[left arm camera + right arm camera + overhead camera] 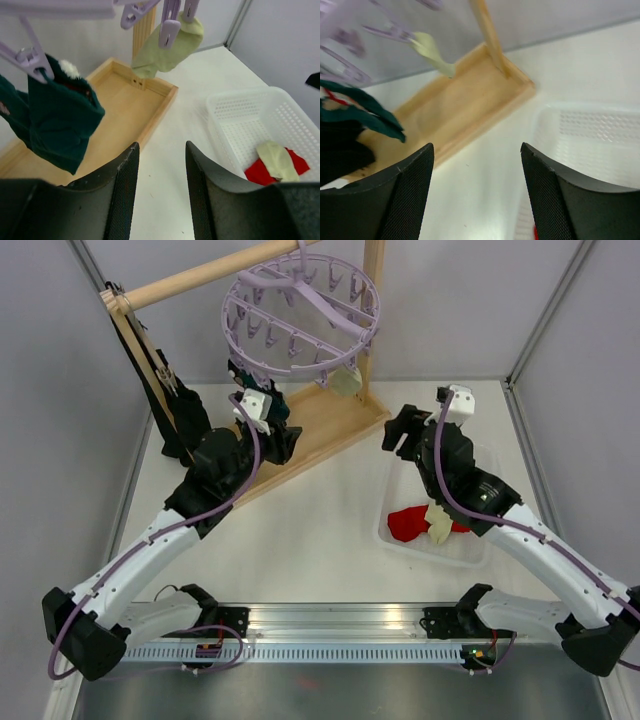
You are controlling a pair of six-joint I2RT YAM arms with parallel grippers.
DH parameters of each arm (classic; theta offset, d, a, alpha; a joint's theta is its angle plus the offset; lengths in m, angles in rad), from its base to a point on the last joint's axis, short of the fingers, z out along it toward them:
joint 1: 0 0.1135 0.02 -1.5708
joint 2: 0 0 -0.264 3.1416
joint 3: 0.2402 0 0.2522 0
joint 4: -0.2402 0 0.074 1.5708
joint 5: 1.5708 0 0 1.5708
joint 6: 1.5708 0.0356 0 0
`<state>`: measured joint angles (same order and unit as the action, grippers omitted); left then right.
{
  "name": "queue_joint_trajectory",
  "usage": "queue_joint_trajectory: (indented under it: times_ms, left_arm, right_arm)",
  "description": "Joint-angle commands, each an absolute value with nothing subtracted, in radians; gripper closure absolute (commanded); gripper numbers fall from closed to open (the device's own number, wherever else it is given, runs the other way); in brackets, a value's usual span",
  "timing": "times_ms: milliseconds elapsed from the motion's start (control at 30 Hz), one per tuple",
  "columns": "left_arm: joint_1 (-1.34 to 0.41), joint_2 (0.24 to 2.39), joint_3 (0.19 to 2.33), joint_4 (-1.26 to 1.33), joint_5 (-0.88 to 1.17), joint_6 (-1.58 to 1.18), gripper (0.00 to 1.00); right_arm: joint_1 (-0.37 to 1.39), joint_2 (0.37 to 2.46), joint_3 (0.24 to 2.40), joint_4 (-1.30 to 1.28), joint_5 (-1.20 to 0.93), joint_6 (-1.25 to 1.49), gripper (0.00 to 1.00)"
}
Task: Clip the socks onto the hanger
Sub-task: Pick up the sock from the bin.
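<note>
Two socks are seen clipped to the hanger (325, 308), which is hung from the cross pole of the wooden rack (320, 435) near the far edge of the bench (330, 530). The teal sock (55, 120) is held by a lavender clip on the hanger's left side. The clipped pale sock (170, 50) is pinched by another clip toward the right, beside the rack's upright post. Both are hung above the rack's shallow wooden base tray.

Two more socks are found in the basket (487, 468), a white perforated one set by the right edge of the bench. The red sock (408, 523) is spread on its floor at the near end, and the loose pale sock (438, 523) is laid partly over it.

The left gripper (160, 185) is held high and near the teal sock, toward the far-left part of the bench. Its fingers are parted by a moderate gap and nothing is held between them. The right gripper (477, 192) is poised by the far end of the basket and pointed toward the rack. Its fingers are spread wide and nothing is gripped.

A black cloth (165, 410) is draped at the rack's left end, near the far-left corner.
</note>
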<state>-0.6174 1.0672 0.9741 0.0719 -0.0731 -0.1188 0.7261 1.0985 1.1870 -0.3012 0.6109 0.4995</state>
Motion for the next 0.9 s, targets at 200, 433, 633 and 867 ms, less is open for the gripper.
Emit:
queue_joint_trajectory:
  times_ms: [200,433,633,867]
  left_arm:
    - [-0.618,0.917,0.934,-0.118,-0.005,-0.342,0.52]
    - [-0.618,0.907,1.014,-0.184,0.054,-0.331,0.51]
    - [-0.620,0.876,0.996,-0.196,0.074,-0.334,0.50]
    - [-0.618,0.891,0.979,-0.184,0.081,-0.336,0.51]
  right_arm:
    - [0.562,0.922,0.916,-0.460,0.658,0.630,0.24]
    - [0.280,1.107,0.798,-0.365,0.456,0.609,0.30]
    - [0.100,1.161,0.694,-0.256,0.327,0.588,0.33]
    - [0.071,1.259,0.654,-0.178,0.278,0.574,0.38]
